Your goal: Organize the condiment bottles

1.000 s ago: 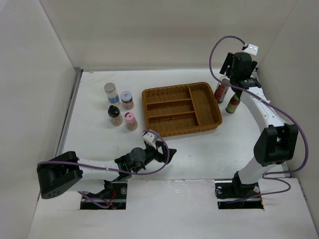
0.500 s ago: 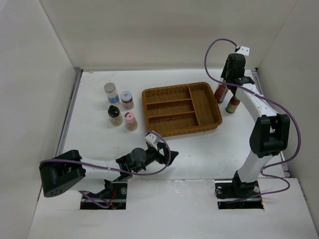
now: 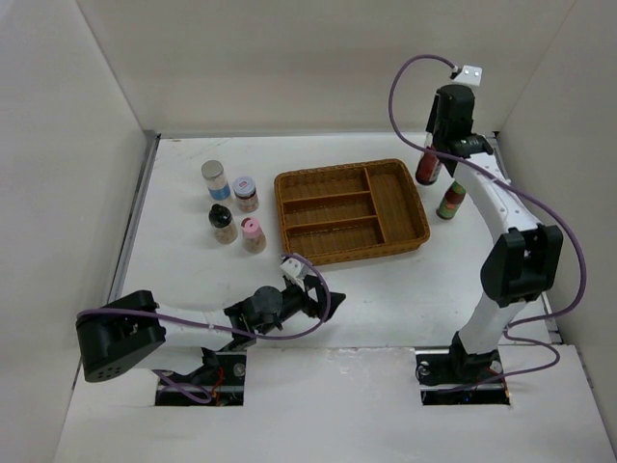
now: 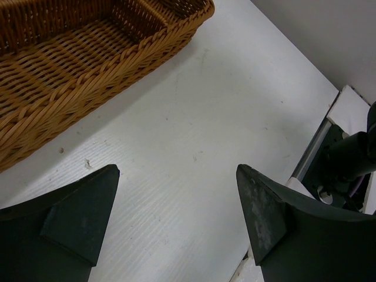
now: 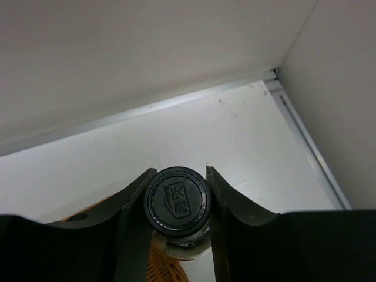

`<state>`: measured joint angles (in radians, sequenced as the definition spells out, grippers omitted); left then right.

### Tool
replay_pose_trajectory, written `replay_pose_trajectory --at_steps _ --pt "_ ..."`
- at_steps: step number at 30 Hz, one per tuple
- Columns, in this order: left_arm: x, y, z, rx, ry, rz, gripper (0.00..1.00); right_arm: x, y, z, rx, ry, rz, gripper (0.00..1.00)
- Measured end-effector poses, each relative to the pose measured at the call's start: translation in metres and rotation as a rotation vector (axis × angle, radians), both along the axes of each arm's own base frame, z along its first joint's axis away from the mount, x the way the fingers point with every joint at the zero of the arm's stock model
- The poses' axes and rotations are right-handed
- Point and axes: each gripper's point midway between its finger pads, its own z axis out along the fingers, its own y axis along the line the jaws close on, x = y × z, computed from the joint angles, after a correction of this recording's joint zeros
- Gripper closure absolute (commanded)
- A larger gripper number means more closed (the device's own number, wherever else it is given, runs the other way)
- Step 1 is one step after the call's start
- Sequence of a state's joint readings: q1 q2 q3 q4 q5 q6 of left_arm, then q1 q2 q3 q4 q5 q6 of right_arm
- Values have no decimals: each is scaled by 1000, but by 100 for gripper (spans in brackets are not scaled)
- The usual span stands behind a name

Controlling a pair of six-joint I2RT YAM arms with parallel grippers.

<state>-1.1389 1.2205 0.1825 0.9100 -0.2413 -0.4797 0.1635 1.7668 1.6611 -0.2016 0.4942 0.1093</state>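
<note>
From above, the right pincer [image 3: 431, 154] now pinches the top of the black-capped bottle [image 3: 427, 172]. A second ago it hung spread over that bottle. The arm now stands taller, and the bottle looks raised just off the counter [image 3: 405, 289], beside the basket's [image 3: 352, 166] far right corner. By my reading the grasp is made and the carry to a compartment comes next. The basket holds nothing yet. The yellow-capped bottle [image 3: 450, 201] stands where it did, right of the basket. The four jars [image 3: 246, 193] keep their cluster to the basket's left, none touched. The left pincer [image 3: 324, 295] lies low near the basket's near edge, barely shifted.

The left wrist view shows the left pincer [image 4: 176, 217] spread, with only bare counter [image 4: 223, 117] between its fingers. The basket [image 4: 70, 64] sits ahead and to the left, apart from them.

In the right wrist view, the right pincer [image 5: 177, 205] has both fingers pressed against the round black cap of the black-capped bottle [image 5: 177, 201], one on each side. The bottle hangs straight below the cap. A sliver of wicker shows under it.

The counter is white and matte, with faint scuffs and specks. Plain pale walls [image 3: 289, 58] close it in at the back and both sides, and a metal strip runs along the joins.
</note>
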Motion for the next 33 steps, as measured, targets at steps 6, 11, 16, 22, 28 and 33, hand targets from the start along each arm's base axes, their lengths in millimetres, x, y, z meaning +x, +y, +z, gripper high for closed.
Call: replay_pose_trajectory --at_steps 6,11,16,22,28,33 --pt "-2 -1 -2 3 4 -14 20 -11 25 53 -20 -101 53 83" --pt "-1 -1 -2 4 5 -12 20 -13 59 59 -12 -114 118 83" --pt "1 0 -2 2 5 -7 20 -6 88 39 -15 -82 168 83" --pt "4 1 -1 -3 6 3 20 13 115 -12 -23 1 204 83" --pt "5 3 0 -10 5 9 20 20 120 -41 -34 49 208 83" --pt "7 3 1 -16 4 13 20 23 120 -36 -28 22 205 83"
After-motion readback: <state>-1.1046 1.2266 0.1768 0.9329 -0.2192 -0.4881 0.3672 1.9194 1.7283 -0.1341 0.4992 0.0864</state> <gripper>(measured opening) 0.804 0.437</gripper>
